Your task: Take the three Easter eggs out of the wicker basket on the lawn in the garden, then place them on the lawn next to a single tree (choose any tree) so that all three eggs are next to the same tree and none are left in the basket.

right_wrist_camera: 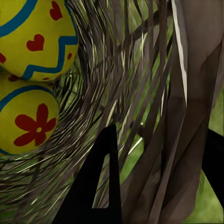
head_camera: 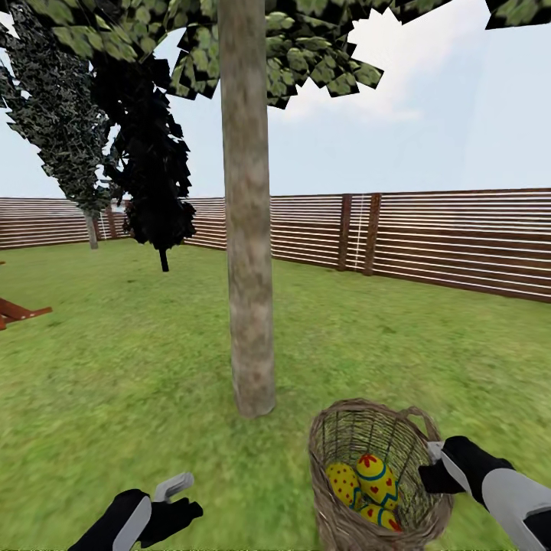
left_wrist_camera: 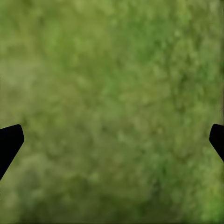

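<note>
I have the basket (head_camera: 380,474) gripped at its rim in my right claw (head_camera: 438,461), all three eggs (head_camera: 367,486) inside, close by the tree (head_camera: 249,229) for unloading; left claw (head_camera: 177,497) hangs wide over the lawn (head_camera: 138,367).

we see the tree (head_camera: 249,229) straight ahead on the lawn (head_camera: 138,367). the wicker basket (head_camera: 342,436) sits just right of its base, nearer us, w/ three easter eggs (head_camera: 366,484) inside. right gripper (head_camera: 438,465) is at the basket's right rim; left gripper (head_camera: 177,497) is over grass, lower left. fence (head_camera: 428,237) runs behind.
</note>
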